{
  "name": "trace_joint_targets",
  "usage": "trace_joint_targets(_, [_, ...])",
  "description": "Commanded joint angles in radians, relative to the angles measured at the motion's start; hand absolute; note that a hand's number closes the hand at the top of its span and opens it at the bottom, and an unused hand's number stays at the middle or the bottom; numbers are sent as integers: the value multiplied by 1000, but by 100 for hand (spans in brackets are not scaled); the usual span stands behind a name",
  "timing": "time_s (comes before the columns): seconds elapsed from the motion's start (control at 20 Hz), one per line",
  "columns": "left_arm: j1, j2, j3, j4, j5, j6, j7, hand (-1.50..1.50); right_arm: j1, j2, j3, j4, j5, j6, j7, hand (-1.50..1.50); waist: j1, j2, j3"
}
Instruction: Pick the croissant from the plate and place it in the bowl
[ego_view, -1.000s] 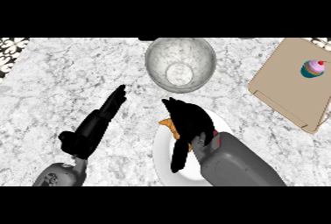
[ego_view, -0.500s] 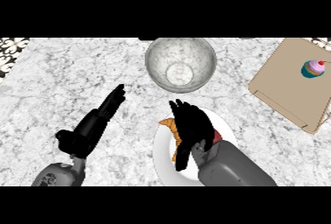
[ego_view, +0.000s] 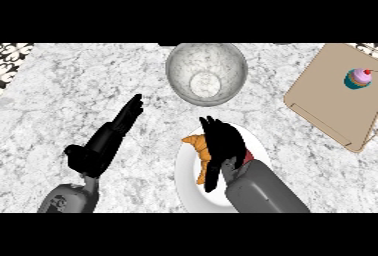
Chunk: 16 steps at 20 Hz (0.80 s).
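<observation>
Now, croissant (ego_view: 198, 150): we see it on the plate (ego_view: 193, 192), below the bowl (ego_view: 205, 73).
Right hand (ego_view: 221, 145): our fingers straight, covering it.
Left hand (ego_view: 111, 135): flat, left of plate.

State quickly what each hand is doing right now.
Left hand: open, fingers straight, holding nothing.
Right hand: over the croissant on the plate; whether it grips it cannot be told.
</observation>
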Motion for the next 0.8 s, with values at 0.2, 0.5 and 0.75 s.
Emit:
trace_joint_targets(0.2, [1,-37,42,26,-29,-54,-10,0,-7,50,-35,139,69,-62,-94,-150,2,1,0])
trace_joint_targets(0.5, [14,-104,-21,-16,-98,4,17,0,2,52,-39,137,162,-122,-233,150,-1,0,0])
trace_joint_targets(0.75, [49,-76,32,-26,-91,-53,-12,0,-31,52,-73,231,175,-216,-302,150,2,0,0])
